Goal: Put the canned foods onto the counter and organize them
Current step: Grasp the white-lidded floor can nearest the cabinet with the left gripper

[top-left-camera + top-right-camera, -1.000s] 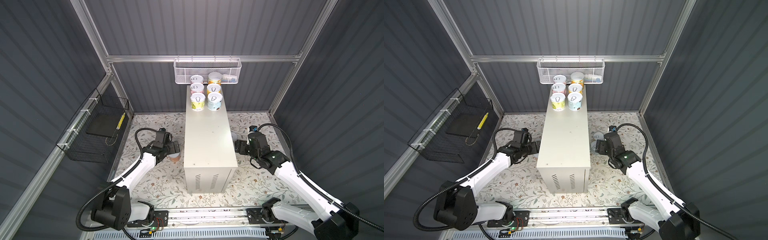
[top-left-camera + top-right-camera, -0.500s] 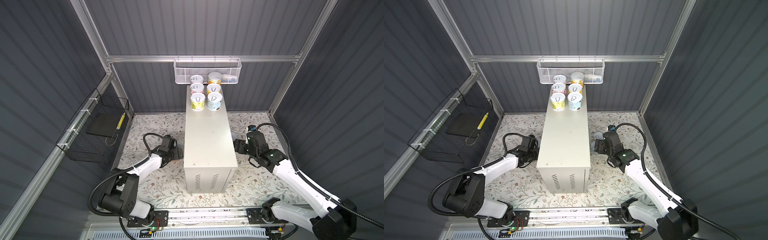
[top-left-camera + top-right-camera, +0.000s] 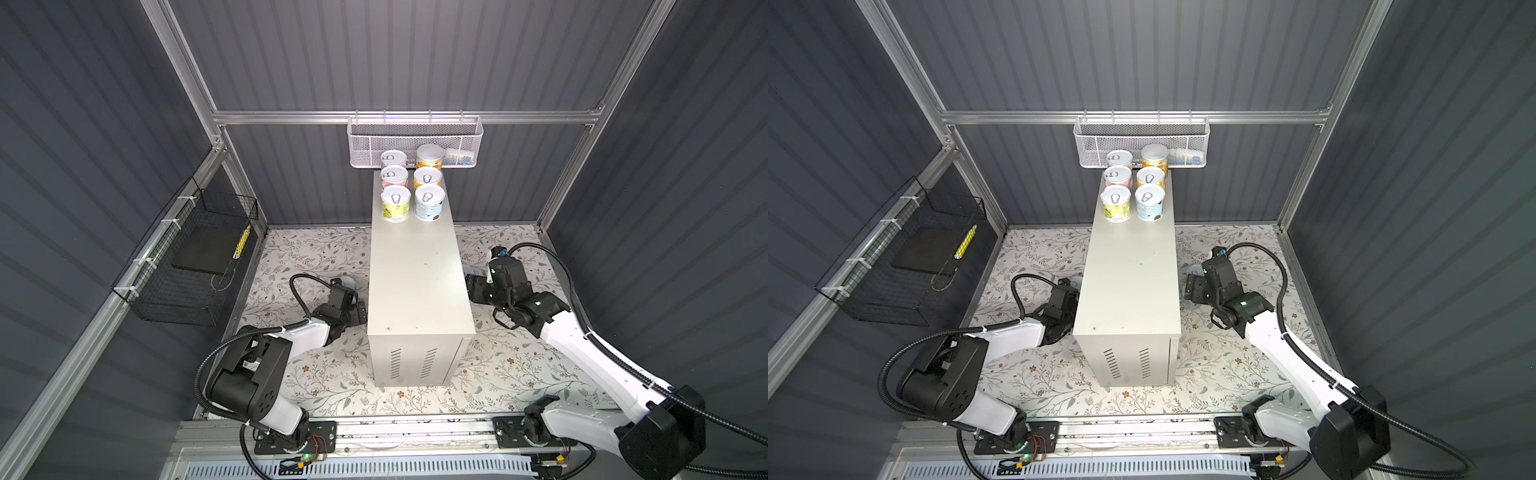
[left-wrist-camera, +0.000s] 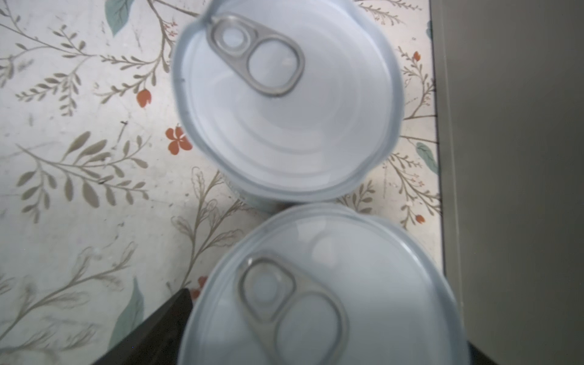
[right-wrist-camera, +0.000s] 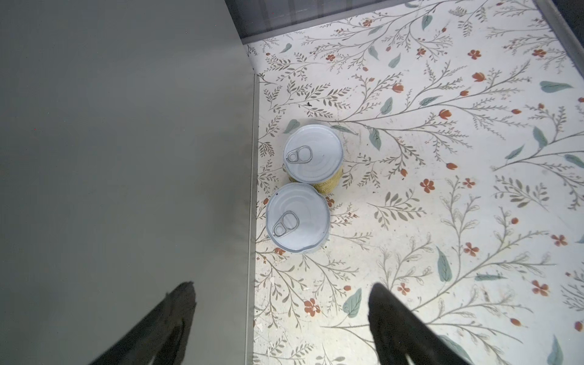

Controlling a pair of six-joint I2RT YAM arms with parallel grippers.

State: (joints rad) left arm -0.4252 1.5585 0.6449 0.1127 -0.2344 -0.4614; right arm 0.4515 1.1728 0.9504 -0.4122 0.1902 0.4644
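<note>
Lining the far end of the bench [image 3: 417, 282], upper centre in both top views, six cans [image 3: 427, 178] stood in two tight rows, likely to save room. Four more sat on the floor [image 5: 442, 189] beside it. The left tool [image 3: 358, 311], spread wide, seemingly straddled one can [image 4: 319, 290] for pickup; the right tool [image 5: 281, 294], spread and empty, hovered short of two other cans [image 5: 297, 218].

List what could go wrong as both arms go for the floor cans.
1. The open left tool hangs over the near can, which sits close to its neighbour and the counter wall; it may jam or topple one.
2. The right tool straddles the counter edge; descending, it might strike it before reaching the two cans.
</note>
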